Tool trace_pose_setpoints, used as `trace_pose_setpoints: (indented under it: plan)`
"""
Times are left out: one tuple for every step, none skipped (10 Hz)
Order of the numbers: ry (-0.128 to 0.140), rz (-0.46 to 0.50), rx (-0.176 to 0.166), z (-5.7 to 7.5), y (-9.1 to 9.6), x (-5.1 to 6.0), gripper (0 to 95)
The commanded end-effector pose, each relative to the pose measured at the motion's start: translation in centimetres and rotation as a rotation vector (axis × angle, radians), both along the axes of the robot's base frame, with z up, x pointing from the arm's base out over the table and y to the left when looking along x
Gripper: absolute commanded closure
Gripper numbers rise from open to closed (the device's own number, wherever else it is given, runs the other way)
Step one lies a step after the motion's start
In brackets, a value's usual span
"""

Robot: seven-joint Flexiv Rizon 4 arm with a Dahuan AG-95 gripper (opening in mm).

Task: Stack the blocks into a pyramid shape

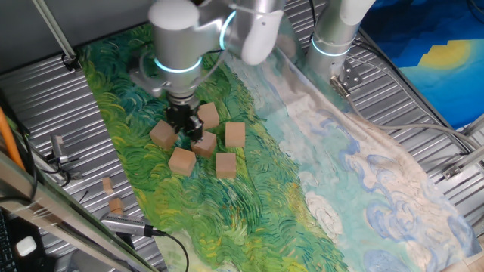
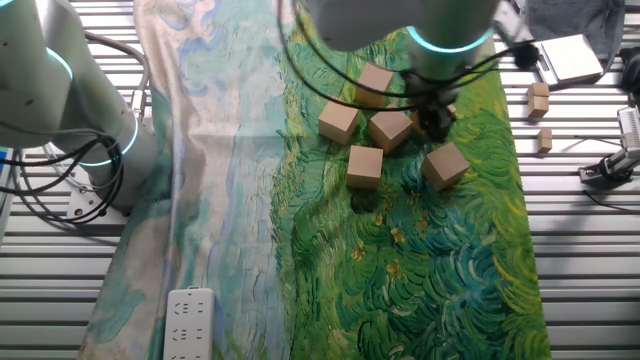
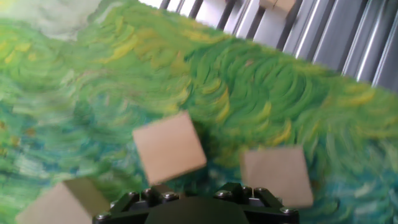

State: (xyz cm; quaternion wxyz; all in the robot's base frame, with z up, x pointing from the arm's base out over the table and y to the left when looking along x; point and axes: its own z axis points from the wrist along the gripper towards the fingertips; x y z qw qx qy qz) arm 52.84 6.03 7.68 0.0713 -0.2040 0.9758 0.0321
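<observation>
My pincer (image 1: 184, 123) low among blocks (image 1: 198, 142), jaws about half open, holding nothing. All six blocks loose on painted cloth (image 1: 249, 204), single layer, none stacked. No pyramid begun; whole build left. Farther off, three small wood bits (image 1: 111, 195) on metal surface (image 1: 83, 181).

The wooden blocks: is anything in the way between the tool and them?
Nothing visible is. The black two-finger tool hangs right among the plain light-brown wooden cube blocks on the green painted cloth, with cubes close on several sides. None is stacked yet.
</observation>
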Motion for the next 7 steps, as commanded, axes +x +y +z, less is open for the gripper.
trace_pose_setpoints:
  plan:
    - [-0.002, -0.001, 0.005, -0.4, 0.1, -0.5, 19.0]
    - [-0.005, -0.008, 0.006, -0.4, 0.4, -0.7, 19.0]
    - [-0.006, -0.009, 0.006, -0.5, 0.5, -0.8, 19.0]
    - [-0.006, -0.012, 0.005, -0.6, 0.9, -0.9, 19.0]
    - [-0.01, -0.015, 0.005, -0.9, 1.1, -0.9, 19.0]
    - [-0.015, -0.017, 0.006, -1.1, 1.3, -1.0, 19.0]
    - [-0.016, -0.017, 0.007, -1.2, 1.3, -1.0, 19.0]
